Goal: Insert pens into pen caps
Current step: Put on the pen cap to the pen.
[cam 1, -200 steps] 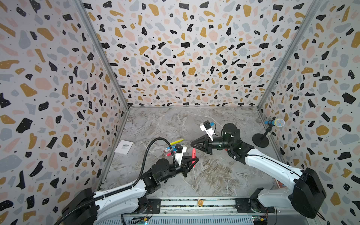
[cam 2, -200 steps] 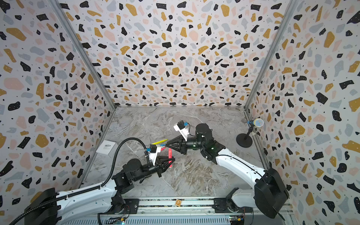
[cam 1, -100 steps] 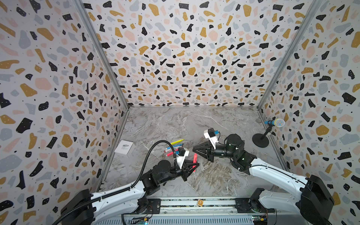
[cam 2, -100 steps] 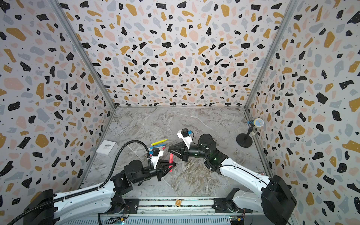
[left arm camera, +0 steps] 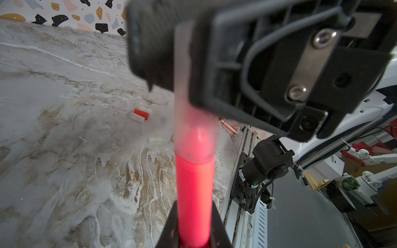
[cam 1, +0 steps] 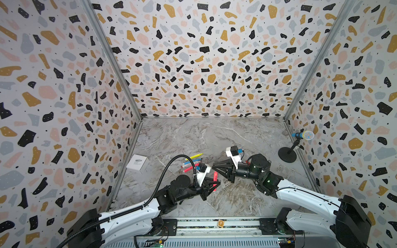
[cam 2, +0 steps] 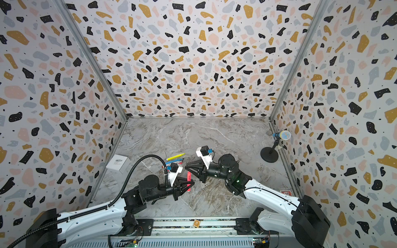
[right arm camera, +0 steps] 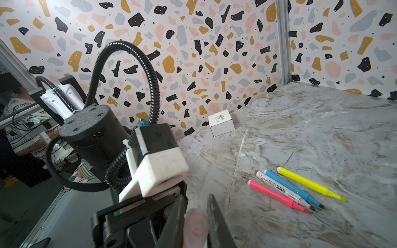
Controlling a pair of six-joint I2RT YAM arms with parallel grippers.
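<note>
My left gripper (cam 1: 215, 185) (left arm camera: 194, 207) is shut on a bright pink pen (left arm camera: 194, 193), which points up and away from the table. My right gripper (cam 1: 214, 168) (right arm camera: 196, 200) is shut on a translucent pen cap (right arm camera: 195, 225) (left arm camera: 194, 137). In the left wrist view the pen's upper end shows pink through the cap's mouth. Four more pens lie side by side on the marble floor behind the grippers: yellow (right arm camera: 309, 184), light blue (right arm camera: 290, 189), white with red ends (right arm camera: 279, 189) and pink (right arm camera: 277, 196). Loose pen caps lie on the floor, a red-orange one (left arm camera: 141, 112) and a clear one (left arm camera: 155, 140).
A white box (cam 1: 137, 163) sits by the left wall. A microphone on a round black stand (cam 1: 287, 154) is by the right wall. A card pack (left arm camera: 229, 126) lies near the front rail. Patterned walls close in three sides.
My right gripper with the cap has come down and nearer, onto the top of the pink pen. The left gripper with the pen shifted slightly. Both stayed shut.
</note>
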